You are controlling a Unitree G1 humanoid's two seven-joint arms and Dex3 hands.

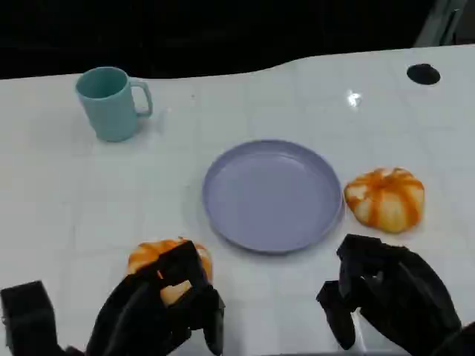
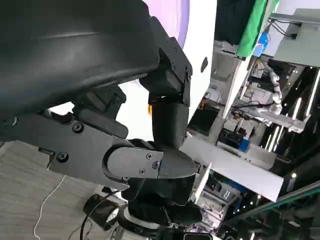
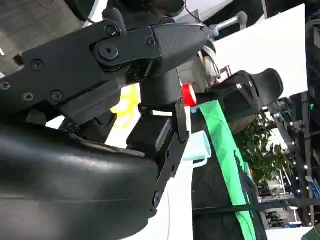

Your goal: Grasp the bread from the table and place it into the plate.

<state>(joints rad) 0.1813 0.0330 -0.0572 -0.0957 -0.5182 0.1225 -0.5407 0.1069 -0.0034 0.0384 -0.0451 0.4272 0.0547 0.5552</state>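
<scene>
The left robot hand (image 1: 159,308) is held above the table, its grip not closed on the near bread (image 1: 169,265), which sits on the table (image 1: 67,208) just short of the purple plate (image 1: 273,194). The right robot hand (image 1: 386,297) hangs with fingers curled on nothing, near a second bread (image 1: 384,197) beside the plate. This looks like the wait before the reach; next it needs a firm hold, a lift and a carry over the rim.

near bread (image 1: 167,261) half hidden behind left hand (image 1: 159,311), contact between fingers and bread not clear, right hand (image 1: 390,297) cut off by lower edge, left wrist view showing just a sliver of plate (image 2: 175,17)
</scene>
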